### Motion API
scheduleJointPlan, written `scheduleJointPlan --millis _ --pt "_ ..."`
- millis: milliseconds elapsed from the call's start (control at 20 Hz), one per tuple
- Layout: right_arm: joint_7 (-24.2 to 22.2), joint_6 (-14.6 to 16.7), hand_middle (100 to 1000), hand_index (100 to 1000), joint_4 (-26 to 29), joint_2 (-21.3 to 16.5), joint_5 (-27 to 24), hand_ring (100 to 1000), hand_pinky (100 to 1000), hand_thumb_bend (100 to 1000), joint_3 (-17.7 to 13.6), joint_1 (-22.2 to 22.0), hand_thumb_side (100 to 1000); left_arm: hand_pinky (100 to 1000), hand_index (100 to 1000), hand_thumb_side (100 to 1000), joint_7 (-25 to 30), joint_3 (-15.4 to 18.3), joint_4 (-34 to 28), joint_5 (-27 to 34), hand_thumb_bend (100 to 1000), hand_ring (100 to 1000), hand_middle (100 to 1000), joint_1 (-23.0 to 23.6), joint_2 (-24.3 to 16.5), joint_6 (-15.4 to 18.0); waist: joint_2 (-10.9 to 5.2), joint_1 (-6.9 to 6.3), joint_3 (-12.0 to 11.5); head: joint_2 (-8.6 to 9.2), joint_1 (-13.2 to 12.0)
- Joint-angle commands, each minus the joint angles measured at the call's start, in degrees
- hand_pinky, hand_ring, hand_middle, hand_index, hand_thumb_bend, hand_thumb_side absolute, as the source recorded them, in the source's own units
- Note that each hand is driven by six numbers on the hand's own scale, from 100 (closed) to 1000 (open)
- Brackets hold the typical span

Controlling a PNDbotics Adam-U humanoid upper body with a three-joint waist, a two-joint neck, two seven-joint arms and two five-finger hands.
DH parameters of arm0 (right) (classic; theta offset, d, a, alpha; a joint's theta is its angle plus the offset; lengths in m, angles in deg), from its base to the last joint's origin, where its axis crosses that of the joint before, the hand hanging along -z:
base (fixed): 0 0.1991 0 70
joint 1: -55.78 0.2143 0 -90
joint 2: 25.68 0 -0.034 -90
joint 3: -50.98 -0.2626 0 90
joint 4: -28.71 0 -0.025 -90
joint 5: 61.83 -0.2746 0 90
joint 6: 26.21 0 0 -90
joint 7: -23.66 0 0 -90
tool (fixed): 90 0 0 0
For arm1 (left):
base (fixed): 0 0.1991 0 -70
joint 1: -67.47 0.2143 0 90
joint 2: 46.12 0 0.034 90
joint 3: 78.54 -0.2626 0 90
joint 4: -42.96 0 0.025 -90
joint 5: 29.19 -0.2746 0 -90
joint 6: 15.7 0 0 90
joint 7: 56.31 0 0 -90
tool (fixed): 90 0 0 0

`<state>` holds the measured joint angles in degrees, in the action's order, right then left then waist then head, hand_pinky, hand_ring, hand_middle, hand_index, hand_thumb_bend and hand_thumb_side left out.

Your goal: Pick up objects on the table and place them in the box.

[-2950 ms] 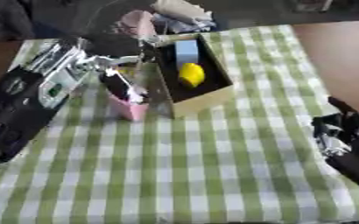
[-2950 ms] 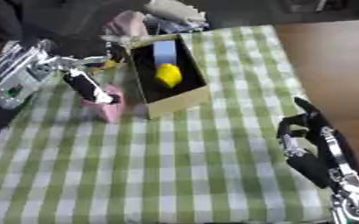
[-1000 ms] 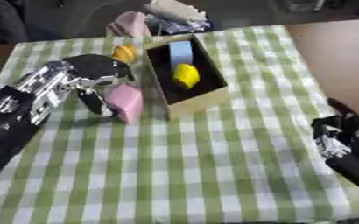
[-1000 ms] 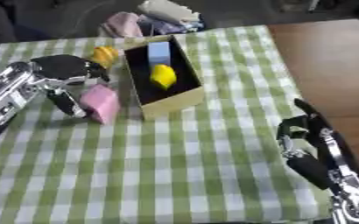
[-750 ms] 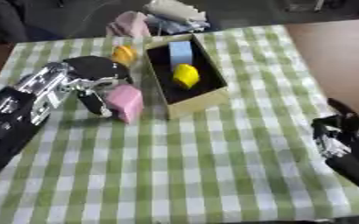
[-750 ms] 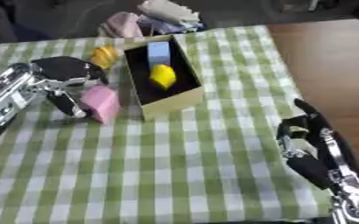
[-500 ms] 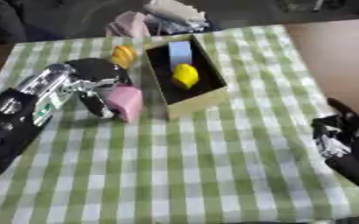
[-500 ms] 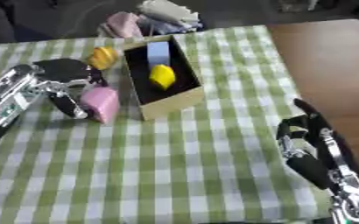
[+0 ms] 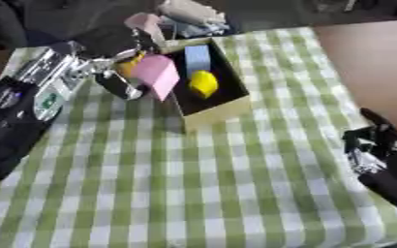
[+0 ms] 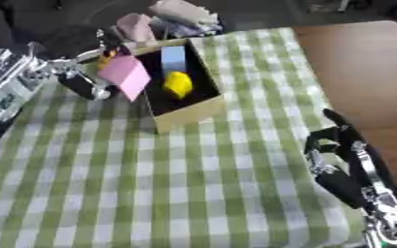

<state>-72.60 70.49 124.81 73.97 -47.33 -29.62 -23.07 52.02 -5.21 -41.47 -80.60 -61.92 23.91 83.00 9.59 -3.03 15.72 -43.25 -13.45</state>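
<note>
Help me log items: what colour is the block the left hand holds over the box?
Pink block, clearest in left eye view.

A pink block [image 9: 156,73] is held up off the green-checked cloth, tilted on a corner, right at the left wall of the box [image 9: 221,107], partly over its rim. The box is an open tan cardboard one with a dark inside, set at a slant on the far part of the table. Inside it, a yellow rounded thing [image 9: 204,83] is seen near the middle, with a light blue block [image 9: 197,57] standing just behind it at the far end. An orange-yellow object [image 9: 130,65] is tucked just left of the pink block, mostly hidden, so its shape can't be made out.
</note>
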Motion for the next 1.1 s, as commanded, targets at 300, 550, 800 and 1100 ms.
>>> scheduleJointPlan --millis 300,550,800,1100 --pt "-1.98 0.31 600 966 0.44 -0.22 -0.63 790 660 100 1.62 1.41 465 788 788 217 -1.5 -2.66 5.9 -4.85 249 724 697 -6.13 5.79 1.09 -0.04 0.68 1.93 1.18 -0.92" --pt "-2.44 0.33 600 966 0.5 -0.12 -0.74 790 660 100 1.81 1.68 465 815 856 232 -2.45 -4.59 7.4 -7.07 321 769 763 -6.37 8.04 3.4 0.18 0.66 2.54 1.43 -1.15" --pt "-2.47 0.31 600 967 0.45 -0.1 -0.71 790 660 100 1.75 1.6 464 830 911 270 0.19 -5.34 6.53 -8.97 440 807 840 -5.76 7.68 4.69 0.15 0.84 2.34 1.32 -1.01" --pt "-2.32 0.25 600 967 0.4 -0.14 -0.66 791 660 100 1.49 1.38 461 837 930 385 0.73 -3.18 3.83 -7.87 369 823 880 -4.5 5.95 3.1 0.22 0.99 1.68 1.24 -0.57"
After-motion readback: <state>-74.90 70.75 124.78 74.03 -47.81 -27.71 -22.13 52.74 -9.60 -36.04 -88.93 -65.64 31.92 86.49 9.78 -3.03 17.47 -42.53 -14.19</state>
